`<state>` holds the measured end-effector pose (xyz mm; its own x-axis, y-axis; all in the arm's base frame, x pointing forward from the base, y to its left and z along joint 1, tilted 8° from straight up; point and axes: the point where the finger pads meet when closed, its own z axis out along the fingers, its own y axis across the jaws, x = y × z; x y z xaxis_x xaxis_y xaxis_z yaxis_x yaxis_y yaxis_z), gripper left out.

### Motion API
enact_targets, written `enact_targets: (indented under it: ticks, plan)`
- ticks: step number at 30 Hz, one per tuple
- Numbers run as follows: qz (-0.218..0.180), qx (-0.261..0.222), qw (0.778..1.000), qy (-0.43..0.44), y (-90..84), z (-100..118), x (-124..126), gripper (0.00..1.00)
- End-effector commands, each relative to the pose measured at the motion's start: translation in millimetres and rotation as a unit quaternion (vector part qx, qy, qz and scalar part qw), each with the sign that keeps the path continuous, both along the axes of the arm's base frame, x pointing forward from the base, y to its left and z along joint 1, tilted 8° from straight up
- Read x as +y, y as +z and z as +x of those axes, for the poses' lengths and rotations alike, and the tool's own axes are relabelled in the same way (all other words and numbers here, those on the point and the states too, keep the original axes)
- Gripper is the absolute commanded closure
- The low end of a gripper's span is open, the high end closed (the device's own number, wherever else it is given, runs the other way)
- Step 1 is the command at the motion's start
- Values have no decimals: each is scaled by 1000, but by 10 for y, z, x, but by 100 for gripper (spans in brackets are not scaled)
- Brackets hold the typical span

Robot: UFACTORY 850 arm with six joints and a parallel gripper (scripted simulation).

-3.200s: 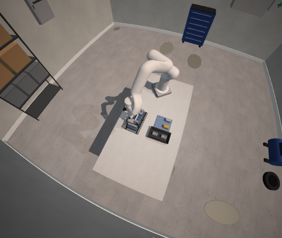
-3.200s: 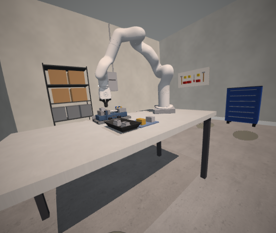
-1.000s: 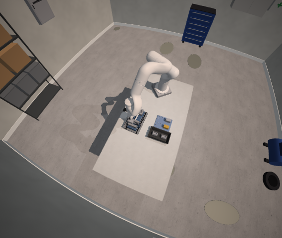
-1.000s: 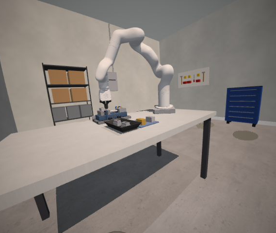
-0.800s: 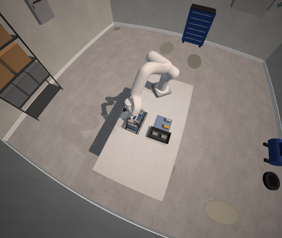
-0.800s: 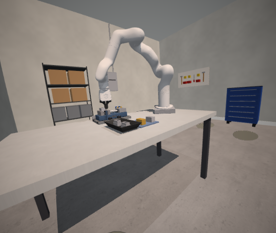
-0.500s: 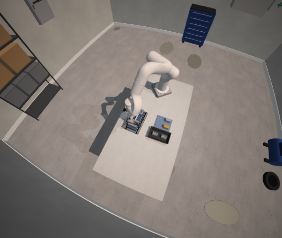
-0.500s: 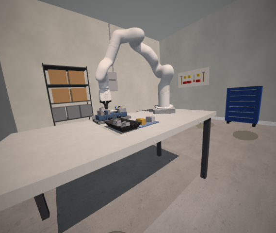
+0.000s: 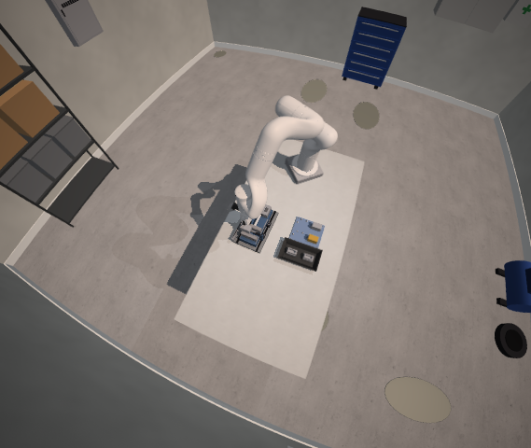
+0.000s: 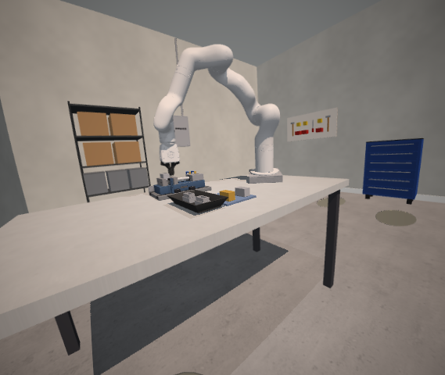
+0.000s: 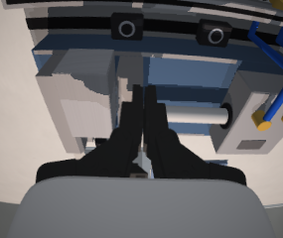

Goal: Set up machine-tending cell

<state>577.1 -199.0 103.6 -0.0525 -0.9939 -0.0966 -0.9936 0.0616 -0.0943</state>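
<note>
My gripper is shut and holds nothing. It hangs just over the blue vise, which also shows in the exterior view. In the wrist view the fingertips point into the vise's opening, between the grey fixed jaw on the left and the hosed block on the right. A grey piece lies past the fingertips; I cannot tell whether they touch it. The blue infeed plate carries an aluminium blank and a brass blank. The black outfeed tray holds two grey finished parts.
Blue hoses with yellow fittings stick out at the vise's right end. The tray stands right in front of the infeed plate, close beside the vise. The arm's base is at the table's far end.
</note>
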Motion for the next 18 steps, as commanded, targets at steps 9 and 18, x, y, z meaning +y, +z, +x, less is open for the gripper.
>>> enact_targets:
  ticks: [9, 18]
  plan:
    - [0, -1, 1000, 0, 11, 15, -4, 100]
    - [0, -1, 1000, 0, 12, 25, -5, 100]
